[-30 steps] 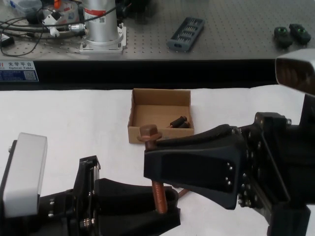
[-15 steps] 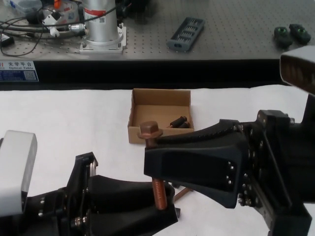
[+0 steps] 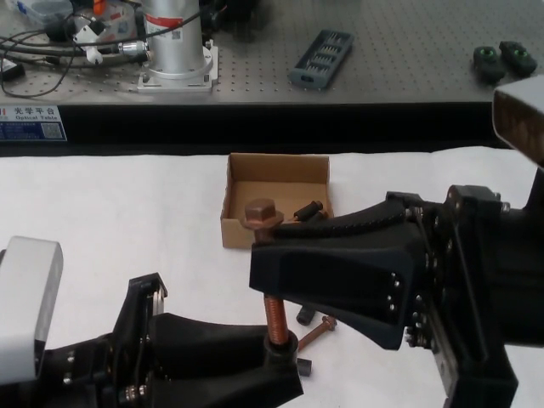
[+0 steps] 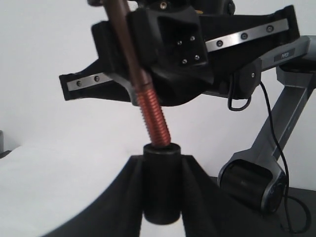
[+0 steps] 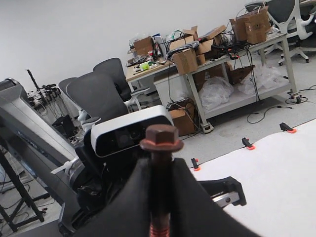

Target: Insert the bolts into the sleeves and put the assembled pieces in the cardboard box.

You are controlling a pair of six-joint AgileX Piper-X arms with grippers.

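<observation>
My left gripper (image 3: 277,350) is shut on a short black sleeve (image 4: 160,183), held upright between its fingers (image 4: 197,197). My right gripper (image 3: 263,255) is shut on a copper-coloured bolt (image 3: 271,316), head (image 5: 160,138) up, directly above the sleeve. The bolt's threaded tip (image 4: 157,129) sits at the sleeve's mouth, slightly tilted. The cardboard box (image 3: 276,231) stands just beyond both grippers, with dark assembled pieces (image 3: 309,210) inside. A loose sleeve (image 3: 305,314) and a loose bolt (image 3: 315,332) lie on the white sheet under the right gripper.
The white sheet (image 3: 127,212) covers the bench to either side of the box. Behind it the perforated metal table carries a metal post (image 3: 174,42), cables, a grey bit holder (image 3: 321,56) and two dark parts (image 3: 506,59). The left arm's wrist camera (image 5: 131,131) faces the right wrist view.
The right gripper has moved slightly with the bolt. Both arms have shifted slightly, uncovering the loose sleeve and bolt on the sheet.
</observation>
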